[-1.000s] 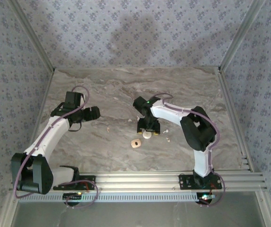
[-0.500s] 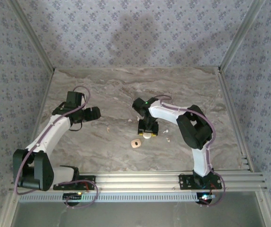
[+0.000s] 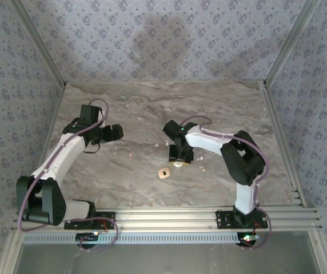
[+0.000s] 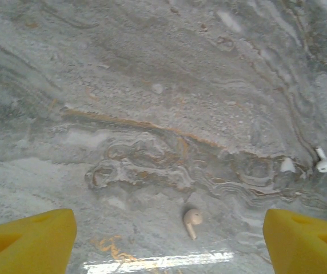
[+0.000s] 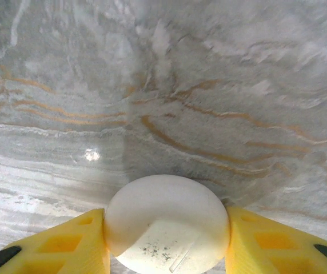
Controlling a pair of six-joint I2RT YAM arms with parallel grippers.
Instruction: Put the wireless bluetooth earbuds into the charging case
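Cream charging case (image 5: 166, 220), btm cropped, prob pinched by right gripper (image 5: 164, 235).

On table (image 3: 152, 108): charging case (image 5: 166, 220) between right jaws; small block (image 3: 163, 173) just near-left; earbud (image 3: 131, 154) farther left.

You have a grey marbled counter (image 3: 152, 108) veined with orange. 1 tan squarish piece (image 3: 163, 173) with a dark centre spot lies flat toward the counter's near edge, about mid-width. Patterned blue-grey walls (image 3: 152, 40) rise on 3 sides of the counter, and ribbed aluminium rails (image 3: 169, 216) run along its near edge.
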